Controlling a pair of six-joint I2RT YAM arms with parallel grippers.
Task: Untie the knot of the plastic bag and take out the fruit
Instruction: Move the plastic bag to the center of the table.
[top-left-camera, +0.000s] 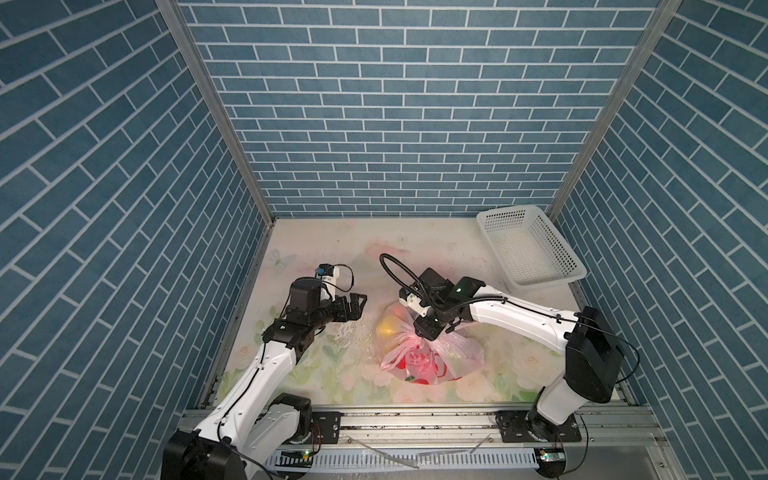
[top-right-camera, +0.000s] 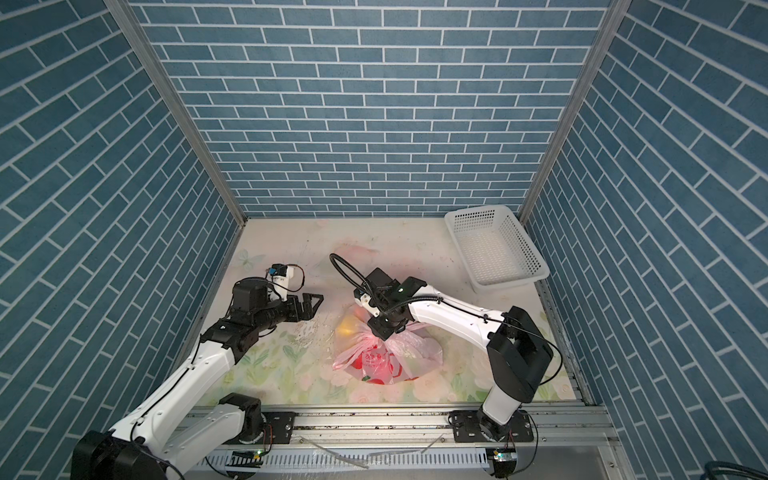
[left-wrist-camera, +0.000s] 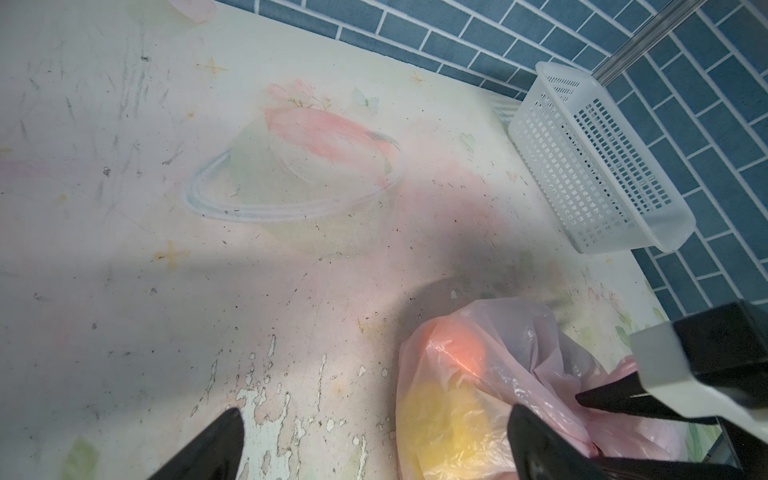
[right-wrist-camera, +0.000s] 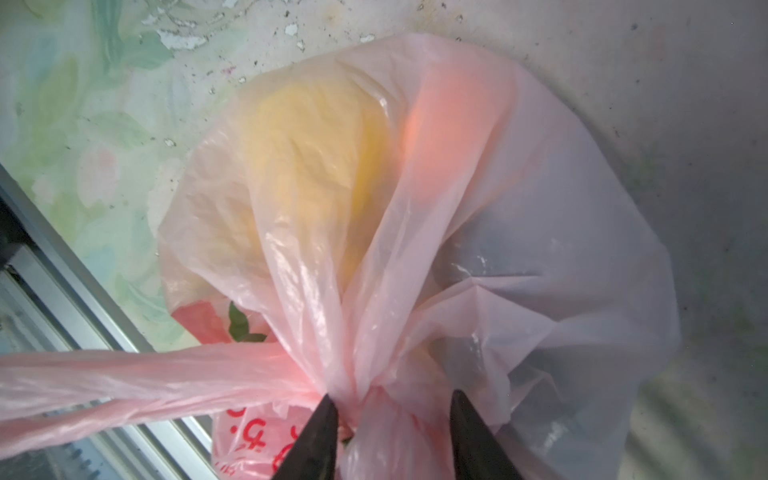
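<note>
1. The plastic bag (top-left-camera: 432, 357) lies on the desk (top-left-camera: 324, 249), around the middle and towards the near edge, tied shut.
2. The knot (right-wrist-camera: 361, 384) sits on top of the bag. One loop handle (top-left-camera: 392, 359) trails off to the near left.
3. The right gripper (right-wrist-camera: 390, 401) points down onto the knot. Its fingers (right-wrist-camera: 318, 440) stand either side of the knot, partly closed, with pink plastic between them. Whether they pinch it cannot be told.
4. The left gripper (top-left-camera: 356, 306) hovers left of the bag, apart from it. Its fingers (left-wrist-camera: 208, 444) are spread wide and hold nothing.
5. The fruit is inside the bag. A yellow piece (right-wrist-camera: 316, 145) shows through the far-left side, with an orange-red piece (left-wrist-camera: 461, 345) just beside it.
6. A white basket (top-left-camera: 528, 253) sits in the far right corner, well apart from the bag.
</note>
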